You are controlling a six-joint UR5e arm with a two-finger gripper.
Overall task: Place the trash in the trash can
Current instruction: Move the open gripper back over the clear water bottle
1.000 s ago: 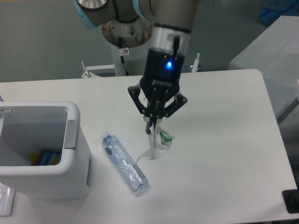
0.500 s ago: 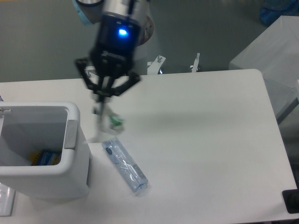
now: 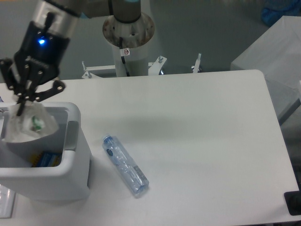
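Note:
My gripper (image 3: 21,107) is shut on the crumpled clear wrapper with green marks (image 3: 32,123) and holds it hanging over the open top of the white trash can (image 3: 70,174) at the left. The wrapper's lower part is above the can's rim. The crushed clear bottle with a bluish cap (image 3: 125,165) lies on the table to the right of the can, slanted with its cap toward the far left.
Blue and yellow items (image 3: 44,159) lie inside the can. The arm's base post (image 3: 128,33) stands behind the table's far edge. A grey surface (image 3: 273,47) is at the far right, and a dark object (image 3: 294,202) at the table's near right corner.
My gripper has carried the wrapper from the middle of the table leftward, over the bottle, to above the can's opening. The bottle has not moved.

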